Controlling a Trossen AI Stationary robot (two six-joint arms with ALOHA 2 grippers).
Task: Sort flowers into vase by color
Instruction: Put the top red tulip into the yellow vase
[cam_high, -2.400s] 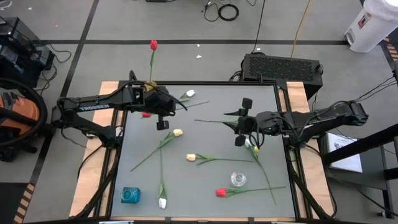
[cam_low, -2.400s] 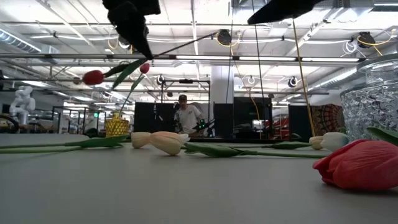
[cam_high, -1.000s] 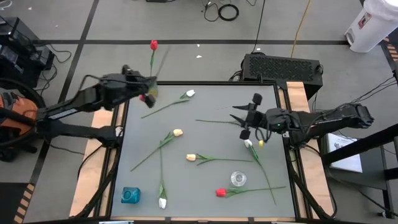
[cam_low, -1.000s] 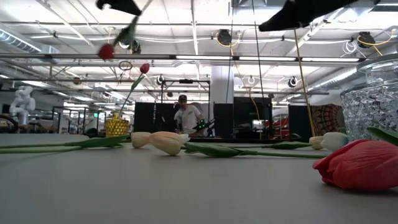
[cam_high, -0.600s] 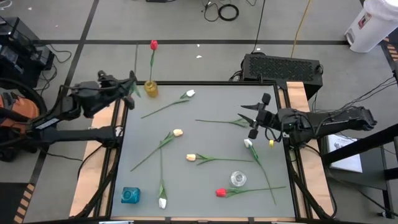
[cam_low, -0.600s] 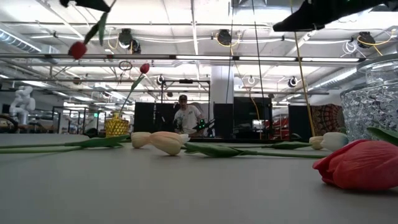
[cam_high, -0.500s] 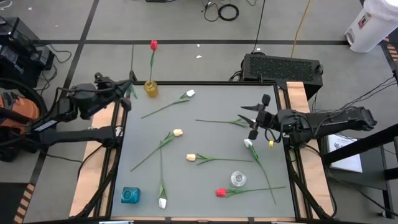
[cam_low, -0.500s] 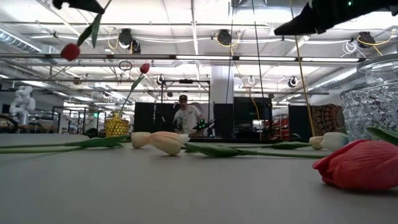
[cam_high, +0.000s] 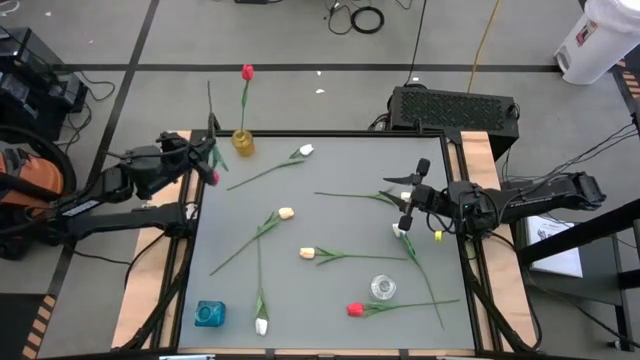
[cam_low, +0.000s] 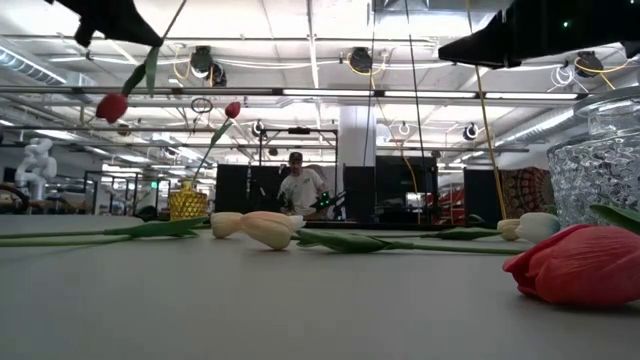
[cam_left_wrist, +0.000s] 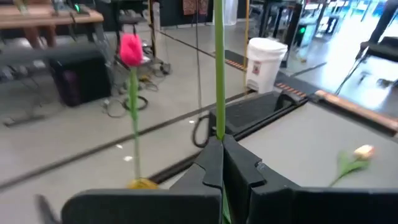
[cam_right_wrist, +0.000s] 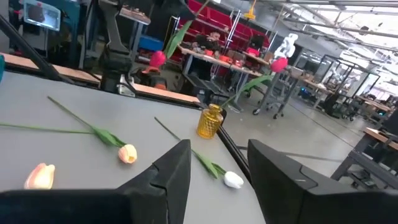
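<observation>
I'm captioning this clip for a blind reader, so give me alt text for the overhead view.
Seen from above, the left gripper holds a red tulip by its stem beside the table's far left corner, near a yellow vase with one red flower. The right gripper hovers open over the table's right side, where tulips lie scattered.

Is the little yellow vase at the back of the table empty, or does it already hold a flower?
Not empty. The yellow vase holds one red tulip, standing upright in it. The left gripper holds a second red tulip in the air beside it.
</observation>
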